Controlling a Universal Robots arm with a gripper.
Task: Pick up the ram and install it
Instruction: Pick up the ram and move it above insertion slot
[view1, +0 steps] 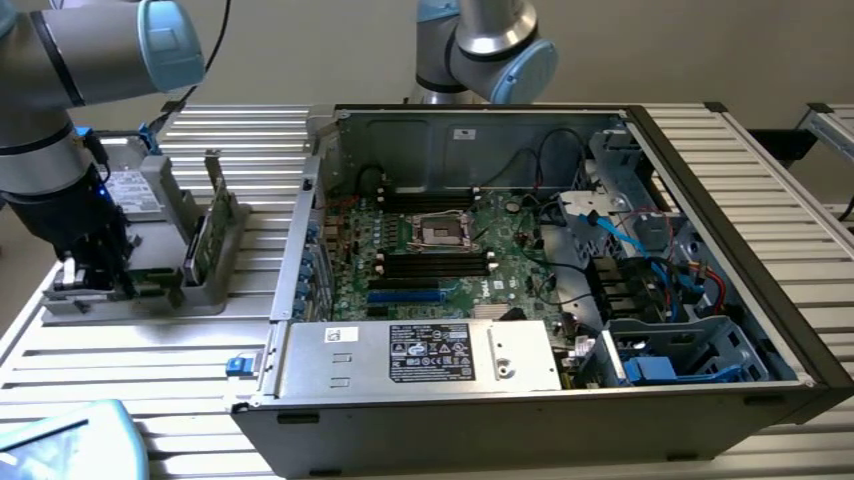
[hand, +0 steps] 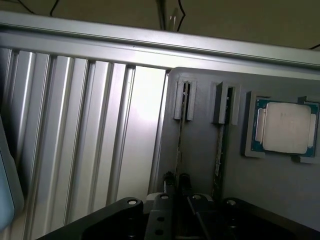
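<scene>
Pick-up step: the tool (view1: 96, 280) hangs over the grey holder (view1: 80, 308), with the ram (view1: 210, 225) upright between its fingers. The tool is nearly closed. Grasping likely needs alignment along the thin edge.

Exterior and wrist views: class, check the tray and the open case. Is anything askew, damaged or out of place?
Nothing stands out. The ram sticks stand upright in slots of the tray, the processor lies flat in its recess, and the cables lie inside the case.
</scene>
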